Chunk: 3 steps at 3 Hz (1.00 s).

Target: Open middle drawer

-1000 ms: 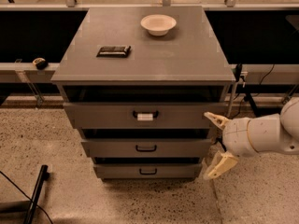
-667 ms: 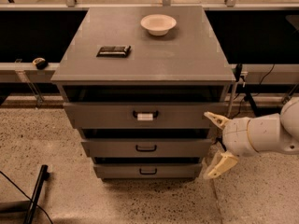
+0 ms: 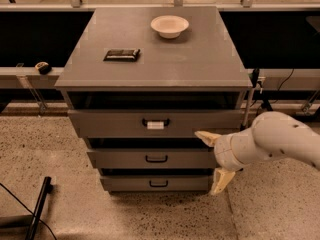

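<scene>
A grey cabinet has three drawers. The top drawer has a white tag on its black handle. The middle drawer sits under it, with a bare black loop handle at its centre. It is pushed in about level with the others. The bottom drawer lies below. My gripper is at the right end of the drawer fronts, fingers spread wide apart. One cream finger is by the top drawer's lower edge, the other by the bottom drawer. It holds nothing.
A white bowl and a flat black packet lie on the cabinet top. A black bar and a cable lie on the speckled floor at the left. Cables and a rail run behind the cabinet at the right.
</scene>
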Motion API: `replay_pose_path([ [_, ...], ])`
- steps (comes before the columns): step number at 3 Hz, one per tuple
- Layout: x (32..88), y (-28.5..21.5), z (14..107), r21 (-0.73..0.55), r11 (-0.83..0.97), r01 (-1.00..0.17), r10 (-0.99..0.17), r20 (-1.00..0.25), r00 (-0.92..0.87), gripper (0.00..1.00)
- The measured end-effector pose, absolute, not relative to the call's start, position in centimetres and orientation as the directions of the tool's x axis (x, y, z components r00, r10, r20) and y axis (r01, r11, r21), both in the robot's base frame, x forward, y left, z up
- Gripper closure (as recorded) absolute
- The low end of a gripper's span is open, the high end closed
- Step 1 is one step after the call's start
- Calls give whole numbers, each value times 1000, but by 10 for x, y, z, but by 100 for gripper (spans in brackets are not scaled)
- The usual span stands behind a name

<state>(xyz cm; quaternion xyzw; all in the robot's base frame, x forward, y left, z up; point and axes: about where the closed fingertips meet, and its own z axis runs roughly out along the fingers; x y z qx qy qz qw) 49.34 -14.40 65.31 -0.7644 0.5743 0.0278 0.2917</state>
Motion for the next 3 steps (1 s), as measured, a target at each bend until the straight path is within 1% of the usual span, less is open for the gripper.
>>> replay_pose_path([
  [1,496,-144,650,-420,-208,-883,-864,-345,368,0],
  [2,497,-143,646,-419,-203,-885,-869,-339,360,0],
  [3,511,-150,603,-407,-181,-895,-881,-337,331,0],
])
